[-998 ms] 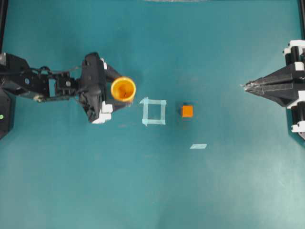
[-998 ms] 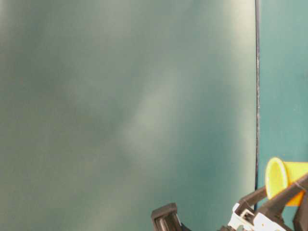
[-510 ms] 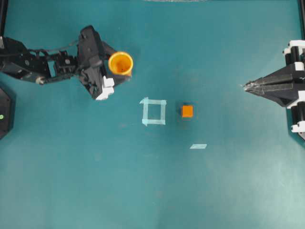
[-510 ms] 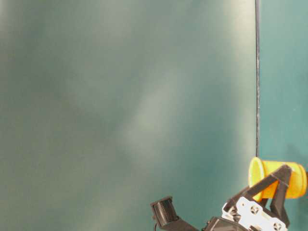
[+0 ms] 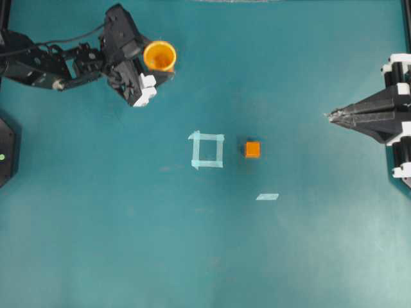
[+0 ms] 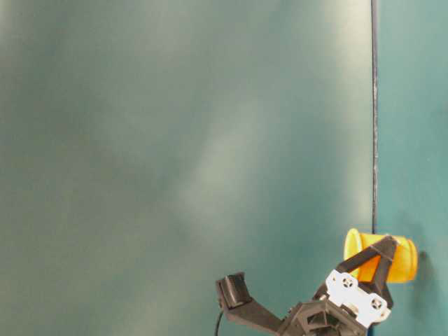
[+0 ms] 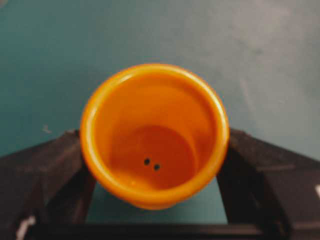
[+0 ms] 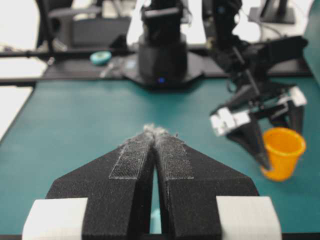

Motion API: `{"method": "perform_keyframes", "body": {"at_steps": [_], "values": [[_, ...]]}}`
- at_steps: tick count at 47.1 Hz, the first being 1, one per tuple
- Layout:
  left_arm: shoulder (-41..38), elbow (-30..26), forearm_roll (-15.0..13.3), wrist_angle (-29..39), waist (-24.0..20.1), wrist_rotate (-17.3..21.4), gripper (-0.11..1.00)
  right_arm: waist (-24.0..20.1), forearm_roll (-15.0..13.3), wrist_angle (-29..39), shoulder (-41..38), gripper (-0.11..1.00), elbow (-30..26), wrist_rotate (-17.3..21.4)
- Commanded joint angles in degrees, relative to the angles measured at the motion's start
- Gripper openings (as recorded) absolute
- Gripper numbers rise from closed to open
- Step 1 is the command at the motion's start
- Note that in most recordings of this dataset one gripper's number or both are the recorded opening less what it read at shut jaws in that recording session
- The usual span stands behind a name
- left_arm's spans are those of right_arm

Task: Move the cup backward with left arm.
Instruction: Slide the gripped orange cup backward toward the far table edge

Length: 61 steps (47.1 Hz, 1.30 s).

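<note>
The left gripper [image 5: 156, 64] has its two black fingers [image 7: 45, 165] set wide and clasped on either side of the cup [image 5: 159, 56], which sits upright between them, its open mouth facing up. Cup and gripper are at the far back-left of the teal table [image 5: 289, 256], well apart from the tape square [image 5: 207, 149] and the small orange cube [image 5: 252, 149] nearer the middle. Whether the cup's base touches the table cannot be told. To finish well, the arm should likely lower it level, then release without tipping. The right gripper [image 5: 331, 116] rests pinched closed, far off.
</note>
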State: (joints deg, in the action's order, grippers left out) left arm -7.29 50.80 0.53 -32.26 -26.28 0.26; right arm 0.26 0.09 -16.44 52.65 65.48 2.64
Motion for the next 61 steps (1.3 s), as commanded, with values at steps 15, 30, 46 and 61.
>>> {"method": "perform_keyframes", "body": {"at_steps": [15,30,46,61], "values": [[-0.53,-3.16,0.53,1.58,-5.63,0.00,0.69,0.09,0.09,-0.26,-0.26,0.00,-1.85,0.09],[-2.02,-5.27,0.53,1.76,-7.65,0.00,0.68,0.09,0.18,-0.26,-0.26,0.00,-1.85,0.00],[-3.43,-6.68,0.53,1.49,-9.05,0.00,0.68,0.09,0.18,0.26,-0.26,0.00,-1.85,0.09],[-3.43,-6.77,0.53,0.88,-9.40,0.09,0.68,0.09,0.18,0.35,-0.26,0.00,-1.85,0.09]]}}
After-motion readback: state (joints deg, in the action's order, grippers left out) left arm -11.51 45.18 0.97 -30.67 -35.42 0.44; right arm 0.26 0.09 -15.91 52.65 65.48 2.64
